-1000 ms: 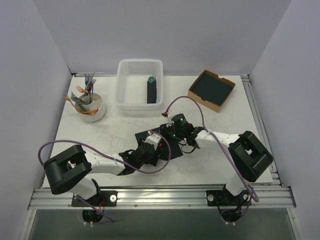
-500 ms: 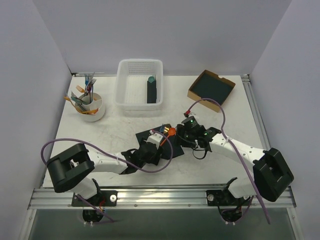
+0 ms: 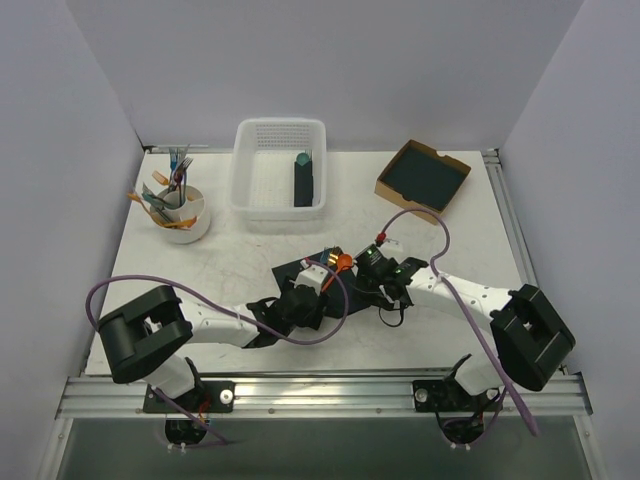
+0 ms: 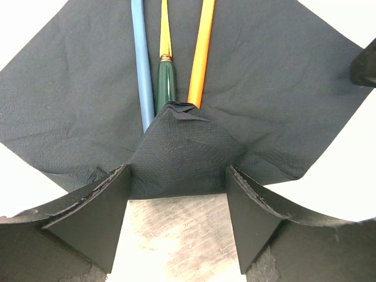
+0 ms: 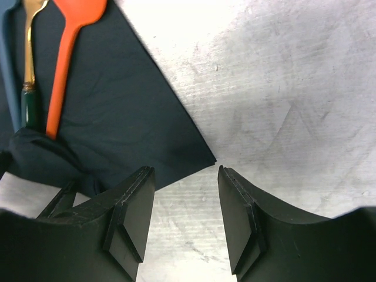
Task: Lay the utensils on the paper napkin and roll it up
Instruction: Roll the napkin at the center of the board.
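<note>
Left end effector [image 4: 178, 198] crouches low, jaws apart, over the paper napkin [image 4: 276, 88].

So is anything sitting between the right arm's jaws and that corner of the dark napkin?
Nothing visible. The paper napkin has its corner flat on the bare table, right in front of the open jaws and close to the gap between them. The utensils lie farther up the sheet, to one side.
</note>
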